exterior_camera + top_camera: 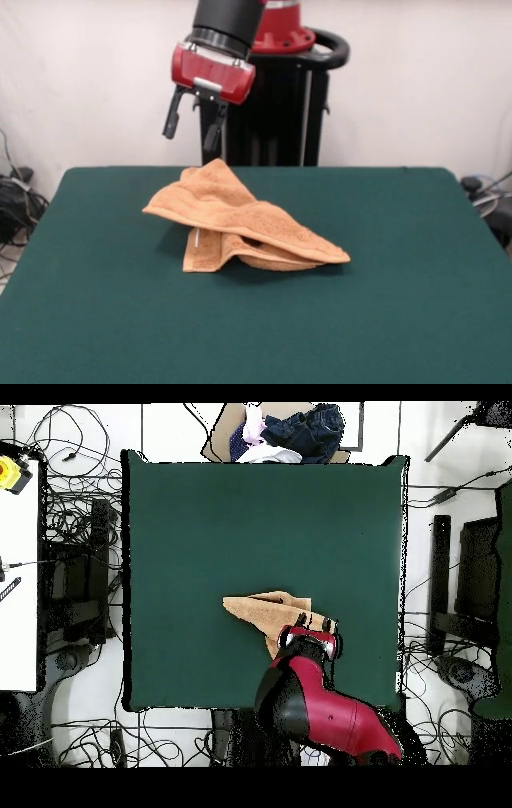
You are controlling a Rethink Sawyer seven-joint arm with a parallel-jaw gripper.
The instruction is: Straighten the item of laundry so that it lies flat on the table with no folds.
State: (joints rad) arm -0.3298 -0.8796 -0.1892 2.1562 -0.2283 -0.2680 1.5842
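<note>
1. The towel (240, 224) lies crumpled and folded over itself in the middle of the front view, on the green table (96, 320)
2. The gripper (192, 124) hangs above the towel's far corner in the upper left centre, its two fingers apart and empty, not touching the cloth
3. From above, the red arm (320, 709) covers part of the towel
4. Cables (70, 514) lie on the floor at the left, and a pile of clothes (290, 434) is beyond the table's top edge

No text, label, brand, number or sign can be read.
</note>
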